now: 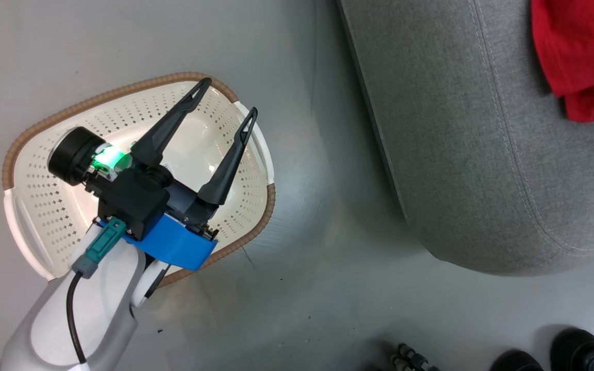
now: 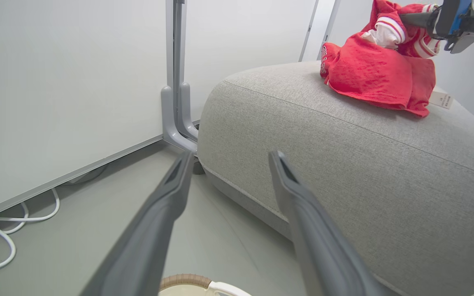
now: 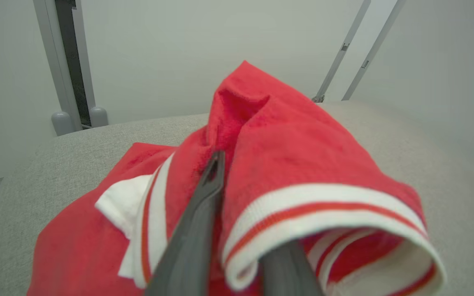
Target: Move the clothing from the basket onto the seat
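Left gripper (image 1: 230, 95) hangs spread wide over the basket (image 1: 44, 206), at ten o'clock in my head view. The clothing (image 2: 377, 74) lies heaped on the seat (image 2: 344, 164), up at two o'clock. Right gripper (image 3: 241, 197) has its fingers close with a red fold between; pinching or not, I cannot tell. I judge the cloth light and limp: take a bunched fold or the striped hem. The pale tag (image 2: 441, 99) is unreadable.
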Motion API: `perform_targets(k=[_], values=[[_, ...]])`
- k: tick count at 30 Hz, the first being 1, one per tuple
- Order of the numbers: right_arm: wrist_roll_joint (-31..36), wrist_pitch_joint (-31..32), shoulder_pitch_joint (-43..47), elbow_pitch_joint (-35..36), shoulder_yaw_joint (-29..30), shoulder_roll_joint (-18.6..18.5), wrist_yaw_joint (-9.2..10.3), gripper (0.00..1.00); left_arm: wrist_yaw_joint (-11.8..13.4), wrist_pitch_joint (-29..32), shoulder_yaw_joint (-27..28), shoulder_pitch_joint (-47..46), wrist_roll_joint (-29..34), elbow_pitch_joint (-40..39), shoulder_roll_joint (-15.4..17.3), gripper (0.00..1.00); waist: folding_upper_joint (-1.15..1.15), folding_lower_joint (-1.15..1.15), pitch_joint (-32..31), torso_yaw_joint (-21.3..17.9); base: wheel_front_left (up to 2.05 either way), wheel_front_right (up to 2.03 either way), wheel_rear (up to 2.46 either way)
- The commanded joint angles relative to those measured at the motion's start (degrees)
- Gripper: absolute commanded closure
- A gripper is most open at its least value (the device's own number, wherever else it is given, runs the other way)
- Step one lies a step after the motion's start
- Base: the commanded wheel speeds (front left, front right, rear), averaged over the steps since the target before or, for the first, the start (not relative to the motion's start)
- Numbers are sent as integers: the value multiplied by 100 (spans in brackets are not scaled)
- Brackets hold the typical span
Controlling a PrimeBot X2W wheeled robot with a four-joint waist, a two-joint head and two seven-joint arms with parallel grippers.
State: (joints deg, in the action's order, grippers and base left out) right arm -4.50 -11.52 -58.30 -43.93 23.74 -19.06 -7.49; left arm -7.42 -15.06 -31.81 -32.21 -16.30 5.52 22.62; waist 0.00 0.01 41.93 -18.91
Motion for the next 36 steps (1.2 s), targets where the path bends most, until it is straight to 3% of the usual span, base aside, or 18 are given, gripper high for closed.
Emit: perform_targets(k=[1,11,23,36], values=[[63,-43,-41,-29,-29,36,-1,0,-9,-17,31,-127,-6,12,-20,0,0,-1,-18,3,0,0,0],[259,-168,162,-216,-253,18,0,0,-9,-17,42,28,-77,116,-220,0,0,-1,-412,78,0,0,0],[680,-222,1077,5,-658,103,0,0,-9,-16,326,676,-232,318,-676,0,0,-1,-1466,226,0,0,0],[230,-289,2659,808,-1187,610,-1,0,-9,-17,897,1702,-291,687,-1172,0,0,-1,-2746,596,0,0,0]])
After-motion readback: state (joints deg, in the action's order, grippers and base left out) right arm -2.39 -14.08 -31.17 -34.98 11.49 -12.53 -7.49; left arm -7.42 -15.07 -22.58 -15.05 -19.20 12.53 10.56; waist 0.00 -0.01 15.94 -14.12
